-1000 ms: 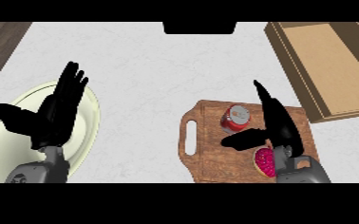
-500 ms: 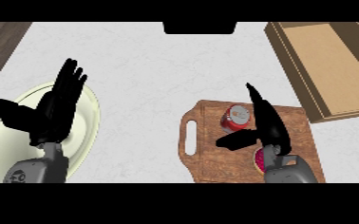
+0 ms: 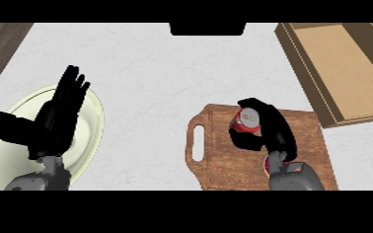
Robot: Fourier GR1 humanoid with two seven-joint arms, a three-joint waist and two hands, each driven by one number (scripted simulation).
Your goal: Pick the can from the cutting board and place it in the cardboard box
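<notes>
The counter point(image 3: 167, 74) is the biggest thing below me, pale and speckled. At its right edge sits 1 box point(image 3: 331, 64), open on top, close to the board with a narrow strip of bare counter between. At the left edge lies 1 plate point(image 3: 91, 128), pale green, and my left hand point(image 3: 58, 113) rests over it, fingers straight and up, holding nothing. The 1 board point(image 3: 218, 153), brown with a handle slot on its left side, lies at lower right. On its upper part stands 1 can point(image 3: 247, 120), red with a silver top, tilted a little. My right hand point(image 3: 264, 128) is curled round the can, fingers arching over its far side and thumb below it, so I am grasping it on the board. A dark red thing point(image 3: 268, 165) peeks out by my right wrist; I cannot tell what it is. Half a second ago my right fingers stood straight beside the can; now they wrap it.
</notes>
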